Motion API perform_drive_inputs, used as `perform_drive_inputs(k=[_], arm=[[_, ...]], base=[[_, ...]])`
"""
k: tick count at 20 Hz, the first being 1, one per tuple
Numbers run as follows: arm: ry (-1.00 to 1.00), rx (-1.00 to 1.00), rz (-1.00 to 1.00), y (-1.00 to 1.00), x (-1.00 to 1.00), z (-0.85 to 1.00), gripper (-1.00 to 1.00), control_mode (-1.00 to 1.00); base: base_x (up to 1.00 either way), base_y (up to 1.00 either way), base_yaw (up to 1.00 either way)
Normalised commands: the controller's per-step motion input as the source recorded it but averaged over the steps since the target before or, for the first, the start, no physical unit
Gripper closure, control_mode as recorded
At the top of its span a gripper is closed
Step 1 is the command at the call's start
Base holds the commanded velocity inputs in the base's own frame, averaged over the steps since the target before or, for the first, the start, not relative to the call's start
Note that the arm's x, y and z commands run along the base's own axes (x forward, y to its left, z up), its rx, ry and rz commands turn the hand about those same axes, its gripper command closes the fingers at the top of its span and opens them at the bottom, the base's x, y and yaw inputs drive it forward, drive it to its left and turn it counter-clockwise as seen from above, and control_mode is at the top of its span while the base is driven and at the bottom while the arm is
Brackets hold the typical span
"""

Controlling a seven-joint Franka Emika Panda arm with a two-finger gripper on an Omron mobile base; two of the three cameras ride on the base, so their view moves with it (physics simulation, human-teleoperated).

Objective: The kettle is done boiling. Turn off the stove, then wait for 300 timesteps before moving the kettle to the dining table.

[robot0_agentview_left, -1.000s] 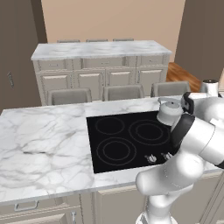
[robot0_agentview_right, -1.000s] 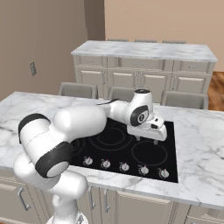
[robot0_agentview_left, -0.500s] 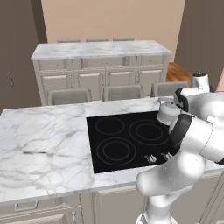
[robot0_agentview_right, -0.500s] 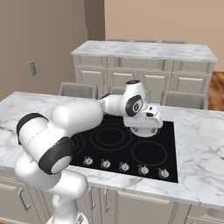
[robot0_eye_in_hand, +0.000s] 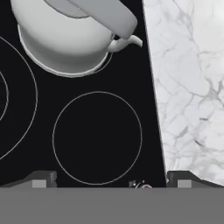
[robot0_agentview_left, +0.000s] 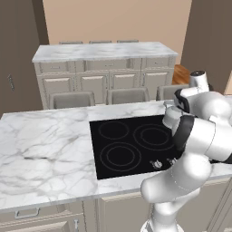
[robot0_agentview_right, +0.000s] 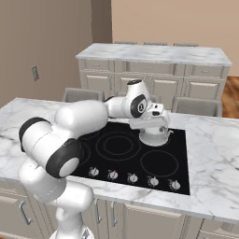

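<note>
The kettle sits upright on the rear right burner ring of the black glass stove, which is inset in the marble island. In the hand view the kettle lies at the top, its short spout pointing toward the marble beside the cooktop's edge and its arched handle crossing over its dome. The gripper hangs above the stove on the near side of the kettle, its jaws spread wide with nothing between them; in the hand view its two dark fingertips stand far apart at the bottom, over the bare front right burner ring. From the left base view the kettle is mostly hidden behind the white arm. A row of small silver knobs runs along the stove's near edge. Behind the island stand grey chairs, and farther back a marble counter with panelled cabinet drawers. Wooden floor shows to the right of that counter.
</note>
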Motion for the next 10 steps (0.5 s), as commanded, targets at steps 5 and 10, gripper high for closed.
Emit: perform_drive_inputs(k=[5,10], arm=[[-0.05,-0.08,0.10,0.12,0.32,0.16,-1.00,-1.00],[-0.03,-0.06,0.11,0.11,0.34,0.03,-1.00,-1.00]], base=[[0.00,0.00,0.00],[0.00,0.00,0.00]])
